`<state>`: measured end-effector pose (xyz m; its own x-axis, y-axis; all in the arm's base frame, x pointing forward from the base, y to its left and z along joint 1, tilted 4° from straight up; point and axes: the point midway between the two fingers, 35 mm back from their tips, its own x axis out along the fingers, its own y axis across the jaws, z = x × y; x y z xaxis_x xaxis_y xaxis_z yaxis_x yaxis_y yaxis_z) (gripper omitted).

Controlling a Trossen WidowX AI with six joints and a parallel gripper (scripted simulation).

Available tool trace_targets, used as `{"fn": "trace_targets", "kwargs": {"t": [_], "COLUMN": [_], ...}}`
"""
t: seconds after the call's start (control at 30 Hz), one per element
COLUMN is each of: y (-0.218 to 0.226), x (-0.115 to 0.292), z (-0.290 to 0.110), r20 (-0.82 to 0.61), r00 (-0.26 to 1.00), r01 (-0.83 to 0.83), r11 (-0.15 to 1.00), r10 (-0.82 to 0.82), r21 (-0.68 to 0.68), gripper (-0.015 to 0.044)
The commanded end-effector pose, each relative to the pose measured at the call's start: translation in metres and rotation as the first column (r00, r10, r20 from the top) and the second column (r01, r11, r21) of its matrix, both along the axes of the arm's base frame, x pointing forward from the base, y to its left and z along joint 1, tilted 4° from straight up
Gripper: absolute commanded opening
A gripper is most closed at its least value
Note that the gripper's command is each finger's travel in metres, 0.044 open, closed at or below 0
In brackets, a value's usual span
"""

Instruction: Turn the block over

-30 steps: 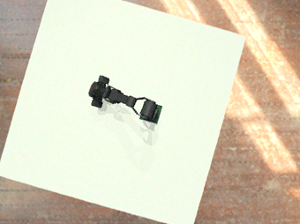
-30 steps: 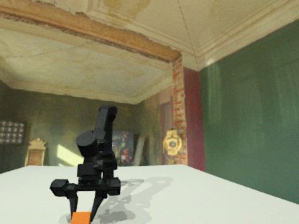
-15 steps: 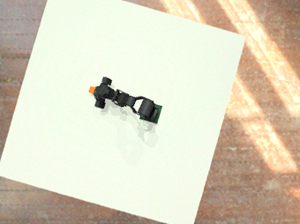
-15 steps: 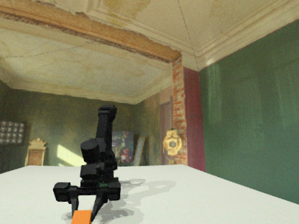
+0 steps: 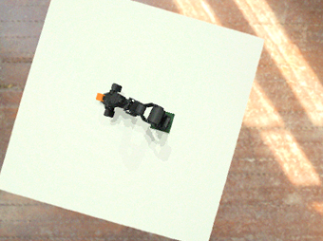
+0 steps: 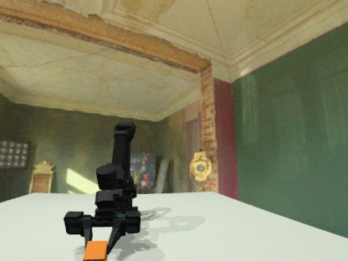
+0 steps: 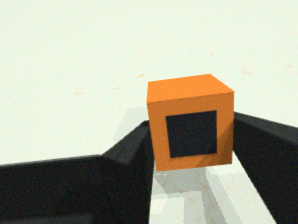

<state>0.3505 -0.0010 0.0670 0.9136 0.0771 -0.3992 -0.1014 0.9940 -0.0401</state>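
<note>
An orange block [image 7: 191,120] [image 5: 98,96] [image 6: 95,251] with a dark square mark on one face is held between my gripper's black fingers. In the wrist view the marked face [image 7: 191,133] points toward the camera, and the block hangs a little above the white table [image 7: 75,60], with its shadow below. In the overhead view the block peeks out at the left end of the gripper [image 5: 105,98], near the table's middle. In the low side view the block sits at the fingertips [image 6: 99,244], close to the table surface.
The white square table top [image 5: 93,185] [image 6: 251,226] stands on a wooden plank floor [image 5: 306,161]. The arm's base [image 5: 163,120] sits to the right of the gripper. Green walls and a doorway lie beyond the table in the side view.
</note>
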Motion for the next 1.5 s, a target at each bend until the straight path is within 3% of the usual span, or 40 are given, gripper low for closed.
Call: {"fn": "trace_targets", "kwargs": {"t": [0.0,0.17,0.73,1.47], "y": [0.0006,0.0006,0.0006,0.0006], "x": [-0.0006,-0.0006,-0.0006,-0.0006], "z": [0.0,0.0,0.0,0.0], "r20": [0.005,0.005,0.005,0.005], "r00": [1.0,1.0,1.0,1.0], "r01": [-0.002,-0.002,-0.002,-0.002], "r11": [1.0,1.0,1.0,1.0], "r10": [0.002,0.002,0.002,0.002], "r21": [0.006,0.006,0.006,0.006], "gripper": [0.0,0.0,0.044,0.044]}}
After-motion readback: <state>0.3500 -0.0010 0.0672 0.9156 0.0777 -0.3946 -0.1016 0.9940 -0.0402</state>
